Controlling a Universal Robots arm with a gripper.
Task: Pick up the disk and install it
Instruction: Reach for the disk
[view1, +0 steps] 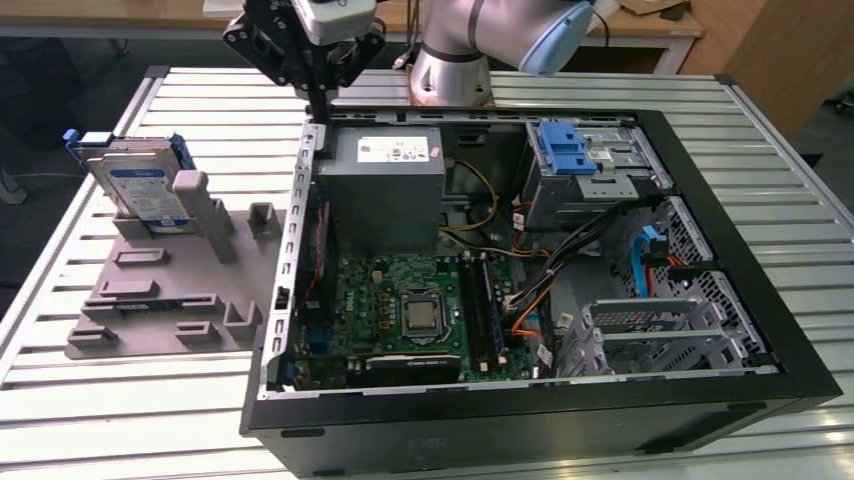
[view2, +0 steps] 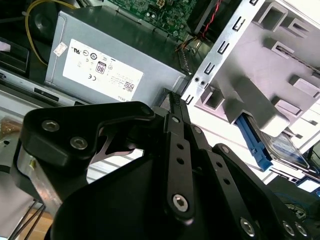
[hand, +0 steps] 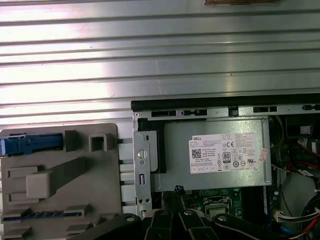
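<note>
Downward, closed hand (view1: 320, 106) just over case wall (view1: 295, 250).

Robotics lab bench. Slatted aluminium table (view1: 107, 400) carried an opened desktop computer case (view1: 534, 430), a grey fixture tray (view1: 147, 320) and the robot arm's base (view1: 450, 75). Wooden furniture (view1: 754, 50) stood behind.

The table (view1: 561, 95) under the computer case (view1: 534, 425) is ribbed bare metal, bright and reflective. The case is matt black outside and dull bare steel inside. Within it, the power supply (view1: 387, 190) is matt grey sheet metal with a paper sticker (view1: 396, 150). Beside the case, the fixture (view1: 147, 305) is matt grey plastic, and the disk (view1: 144, 190) has a blue plastic bracket (view1: 183, 152). In the second wrist view, the gripper (view2: 175, 102) is matt black.
</note>
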